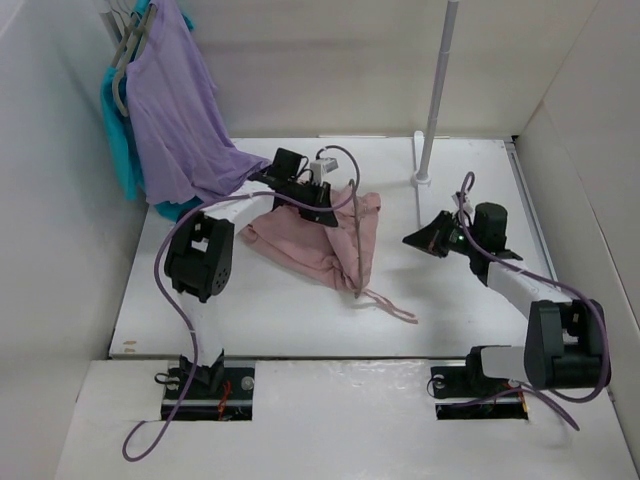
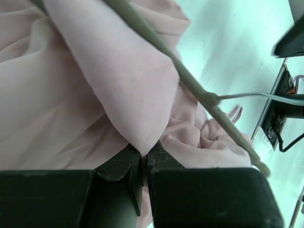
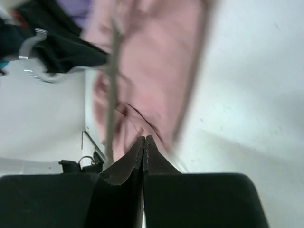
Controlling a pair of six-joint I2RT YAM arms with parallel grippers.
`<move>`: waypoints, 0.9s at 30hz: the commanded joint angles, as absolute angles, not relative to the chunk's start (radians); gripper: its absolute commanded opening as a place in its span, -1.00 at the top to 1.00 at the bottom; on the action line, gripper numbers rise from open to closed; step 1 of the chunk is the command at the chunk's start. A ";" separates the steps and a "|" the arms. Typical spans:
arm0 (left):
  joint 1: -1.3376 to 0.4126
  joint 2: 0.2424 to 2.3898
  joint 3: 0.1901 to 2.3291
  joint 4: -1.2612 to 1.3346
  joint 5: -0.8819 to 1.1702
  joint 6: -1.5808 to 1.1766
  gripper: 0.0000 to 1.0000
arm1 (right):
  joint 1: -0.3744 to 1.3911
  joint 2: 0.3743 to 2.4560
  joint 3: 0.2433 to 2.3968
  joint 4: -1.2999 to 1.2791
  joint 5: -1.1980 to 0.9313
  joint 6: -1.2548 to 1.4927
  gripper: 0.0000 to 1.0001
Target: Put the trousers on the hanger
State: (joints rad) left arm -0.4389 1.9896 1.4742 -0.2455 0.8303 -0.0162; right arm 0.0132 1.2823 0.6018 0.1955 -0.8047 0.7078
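Observation:
The pink trousers (image 1: 300, 245) lie crumpled on the white table in the middle of the top view. The thin grey hanger (image 1: 357, 250) lies across their right side, its hook sticking up from the middle. My left gripper (image 1: 323, 213) is raised above the table, holding up a fold of the trousers. In the left wrist view it (image 2: 142, 154) is shut on a folded point of the trousers (image 2: 128, 95), with the hanger's bar (image 2: 190, 85) running slantwise above. My right gripper (image 1: 411, 238) hovers to the right of the trousers, apart from them. Its jaws (image 3: 144, 140) are shut on nothing, with the trousers (image 3: 152, 71) and hanger (image 3: 111, 95) blurred ahead.
A purple shirt (image 1: 175, 110) and a teal shirt (image 1: 122, 140) hang on thicker hangers at the back left, the purple hem reaching the table near my left arm. A white pole (image 1: 437, 90) on a small base stands at the back right. White walls close in both sides.

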 commanded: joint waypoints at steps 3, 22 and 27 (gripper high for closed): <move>-0.433 1.884 1.476 -0.307 0.882 0.052 1.00 | 0.041 1.321 0.537 0.225 -0.678 0.779 1.00; -0.522 1.885 1.496 -0.272 0.850 -0.012 1.00 | 0.469 1.239 0.667 0.057 -0.209 0.781 0.24; -0.522 1.894 1.496 -0.272 0.850 -0.021 1.00 | 0.552 1.275 0.687 0.048 -0.121 0.837 0.26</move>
State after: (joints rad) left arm -0.5259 1.9251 1.4719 -0.2848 0.8322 -0.0124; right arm 0.5144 1.2854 0.6434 0.0483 -0.2077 0.7994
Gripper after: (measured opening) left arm 0.021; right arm 0.371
